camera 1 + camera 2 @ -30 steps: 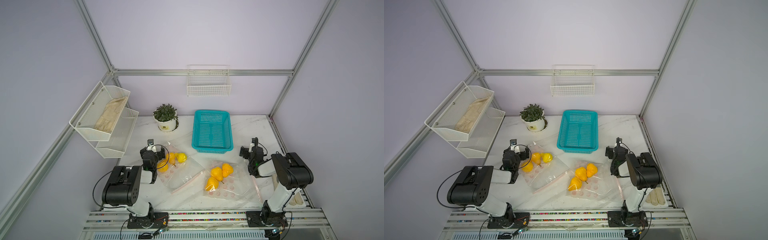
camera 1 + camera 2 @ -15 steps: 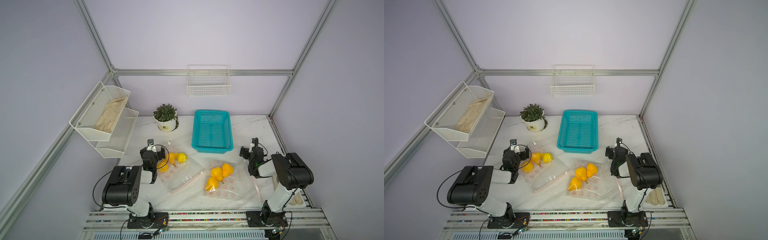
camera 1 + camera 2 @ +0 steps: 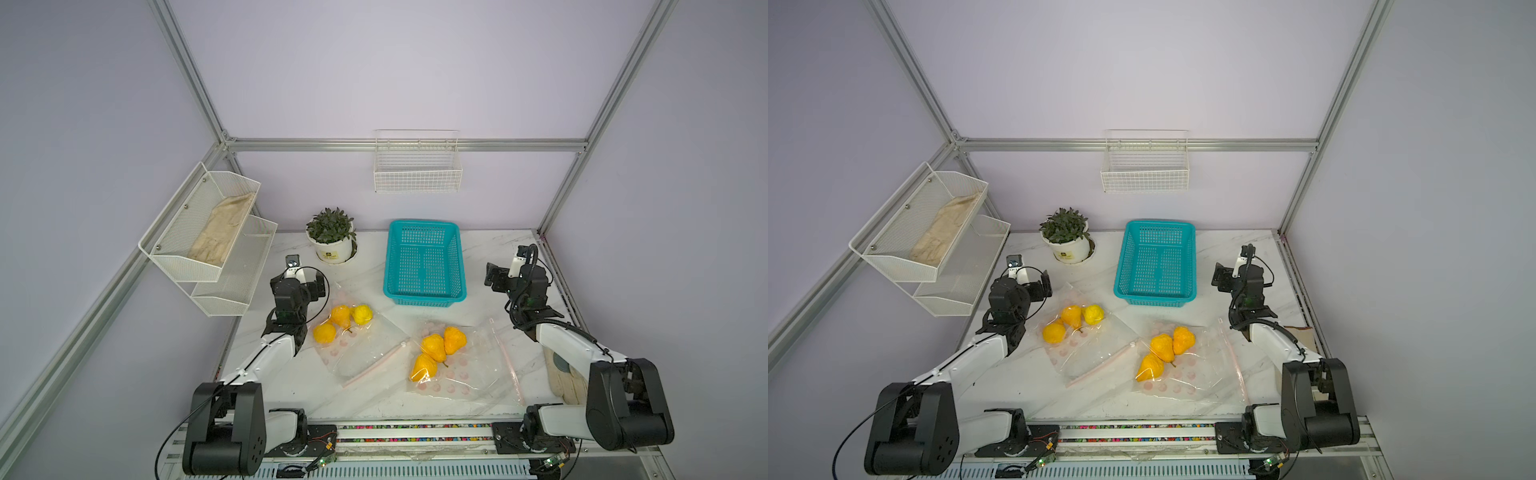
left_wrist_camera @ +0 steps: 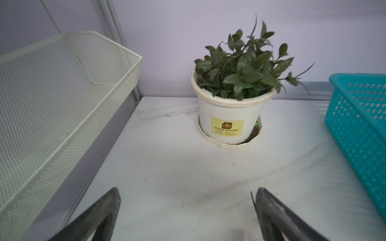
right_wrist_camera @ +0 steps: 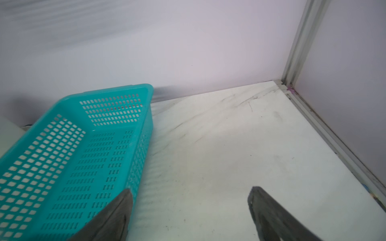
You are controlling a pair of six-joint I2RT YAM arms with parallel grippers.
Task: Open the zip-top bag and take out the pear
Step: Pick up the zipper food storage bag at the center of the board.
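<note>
Two zip-top bags are counted on one marble tabletop (image 3: 291, 378): a left bag (image 3: 365, 353) and a right bag (image 3: 473, 374). Three yellow fruits (image 3: 340, 316) are enclosed in the left bag and three pears (image 3: 433, 347) in the right bag, six pieces in all. One teal basket (image 3: 424, 223), one potted plant (image 3: 332, 237), one wire wall basket (image 3: 417, 178) and one mesh shelf (image 3: 183, 257) of two tiers are recorded, with one beige cloth (image 3: 222, 230) laid in the upper tier. Two robot arms are shown, a left arm (image 3: 274, 353) and a right arm (image 3: 569, 345).
</note>
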